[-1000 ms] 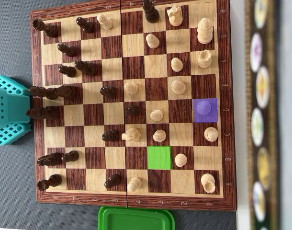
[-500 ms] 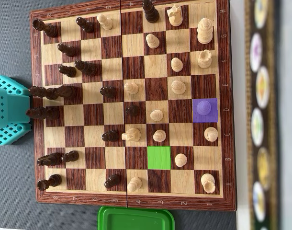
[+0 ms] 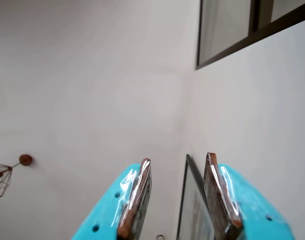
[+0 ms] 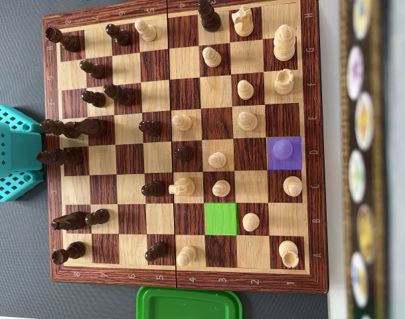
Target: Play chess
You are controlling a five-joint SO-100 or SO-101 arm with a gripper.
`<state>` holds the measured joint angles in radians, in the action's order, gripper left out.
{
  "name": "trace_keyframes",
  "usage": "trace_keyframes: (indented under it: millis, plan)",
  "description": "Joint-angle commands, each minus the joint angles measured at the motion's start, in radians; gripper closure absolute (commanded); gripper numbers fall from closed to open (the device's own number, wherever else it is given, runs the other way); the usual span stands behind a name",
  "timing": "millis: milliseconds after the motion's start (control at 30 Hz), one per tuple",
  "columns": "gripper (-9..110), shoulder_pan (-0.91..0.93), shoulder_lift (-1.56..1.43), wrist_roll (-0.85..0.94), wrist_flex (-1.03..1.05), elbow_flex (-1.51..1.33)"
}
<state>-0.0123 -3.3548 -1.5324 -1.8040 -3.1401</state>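
Teal plastic at the left edge of the overhead view is my arm (image 4: pixel 13 151), parked beside the chessboard (image 4: pixel 182 279) and not yet over it. From the wrist view, the gripper (image 3: pixel 177 162) points up at a pale wall and a dark window frame (image 3: pixel 252 30), its fingers (image 3: pixel 137 195) spread apart with nothing between them.

Moving right across the board, dark pieces crowd the left columns and pale ones fill the middle and right. A green square (image 4: pixel 220 218) sits low and centre, bare of any piece. Further right, a purple square (image 4: pixel 284 152) covers a pale piece (image 4: pixel 281 149); I read this as the piece to lift and the green as its target, though that is my guess from the tinting alone.

To do it well I would swing over the crowd high, descend straight onto the purple square, and close low on the stem. The neighbours just beside the green square, a pale pawn (image 4: pixel 251 221) to its right especially, leave little room when setting down.

At the bottom edge, a green tray (image 4: pixel 189 302) lies just below the board; its inside is mostly cut off, so I cannot tell what it holds.
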Motion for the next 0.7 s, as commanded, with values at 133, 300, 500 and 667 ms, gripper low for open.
trace_keyframes:
  millis: [133,300,500,667]
  plan:
    - [86,0.0,0.011,0.006,0.066,-0.02]
    - [86,-0.009,0.009,0.006,0.155,-0.02]
    - [86,0.0,0.009,0.006,0.273,0.02]
    - [86,0.0,0.009,0.006,0.468,0.123]
